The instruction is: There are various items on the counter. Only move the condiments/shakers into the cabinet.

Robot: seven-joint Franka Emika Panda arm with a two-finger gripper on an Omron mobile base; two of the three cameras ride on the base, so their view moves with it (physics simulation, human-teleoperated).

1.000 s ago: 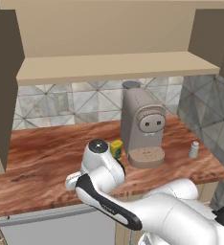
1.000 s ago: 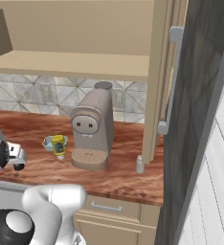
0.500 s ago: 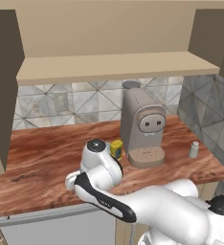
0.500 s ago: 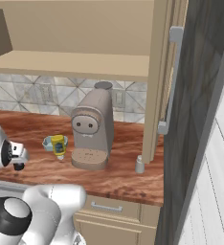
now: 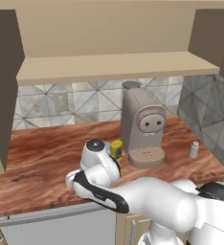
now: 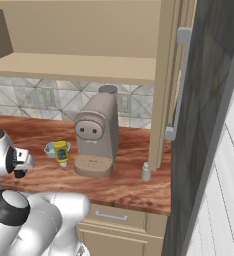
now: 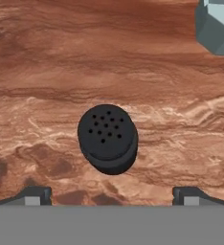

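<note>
Jaws spread wide above short black round shaker (image 7: 107, 138), perforated top facing up, standing free on reddish-brown wood-grain table (image 7: 61, 72), untouched.

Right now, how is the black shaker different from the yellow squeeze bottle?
The black shaker is dark and squat, with a perforated top; the yellow squeeze bottle is bright yellow and carries a label. The black shaker stands on bare wood, framed by the open gripper above it; the yellow squeeze bottle stands next to the light-blue dish. Both stand upright on the counter.
</note>
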